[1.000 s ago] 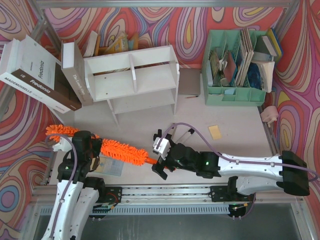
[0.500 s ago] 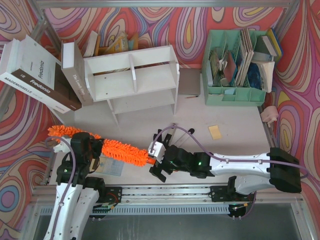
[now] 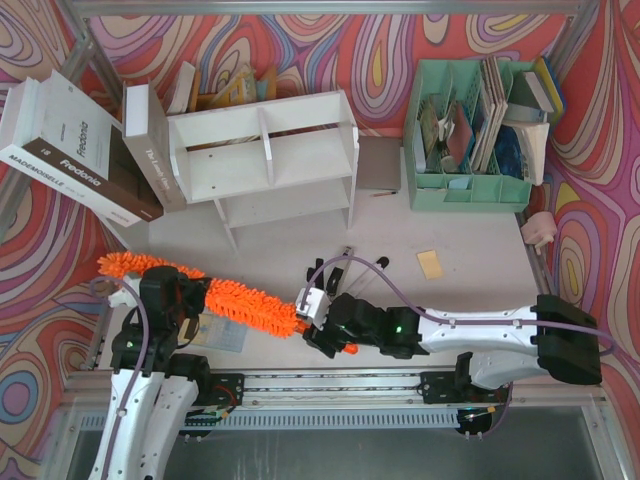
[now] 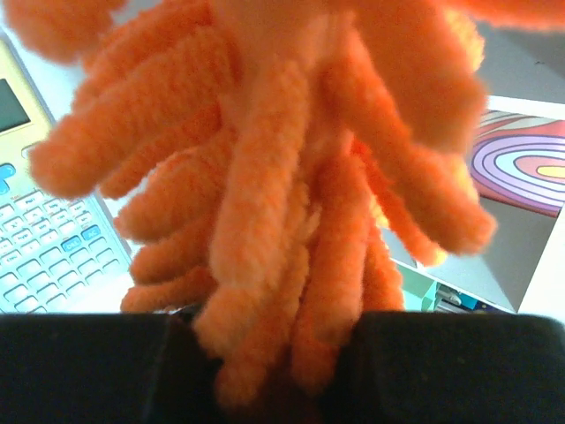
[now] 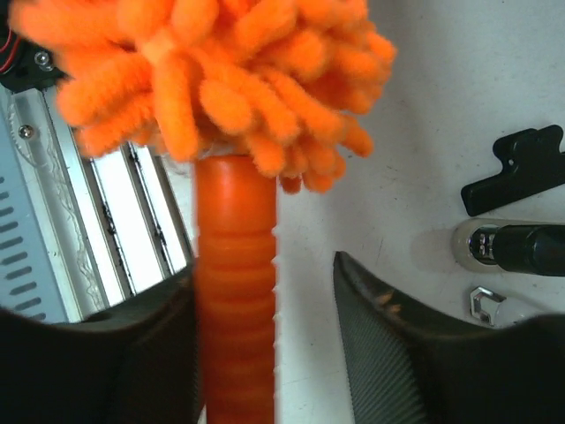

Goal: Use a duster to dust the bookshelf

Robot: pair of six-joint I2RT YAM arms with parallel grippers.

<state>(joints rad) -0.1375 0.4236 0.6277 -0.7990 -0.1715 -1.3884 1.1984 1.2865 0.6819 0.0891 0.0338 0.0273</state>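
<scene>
Where the overhead camera looks down, the duster (image 3: 250,305) lies slantwise across the near left corner of the table (image 3: 470,250), well apart from the bookshelf (image 3: 265,160), a white boxy unit with upright dividers near the far edge. Its head is a long shaggy orange roll. The left gripper (image 3: 168,287) sits over the roll towards its left end and hides that stretch. The right gripper (image 3: 318,322) covers the other end, so only a stub of smooth orange handle (image 3: 345,348) pokes out. A mint-green slotted organiser (image 3: 470,140) stands at the far right corner.

From the left wrist, thick fuzzy strands fill almost the whole picture, blurred by closeness. They bunch down between two dark fingers (image 4: 459,367), which are clamped narrowly on the fluff. A calculator (image 4: 44,247) with pale keys shows at the left, cut off by the frame.

From the right wrist, the ribbed plastic handle runs up between the carbon-weave jaws into the fluffy head. It rests against one finger, while a clear gap separates it from the other, so nothing is gripped. A black clip (image 5: 521,168) and a half-hidden pen (image 5: 512,247) lie on the table to the right.
</scene>
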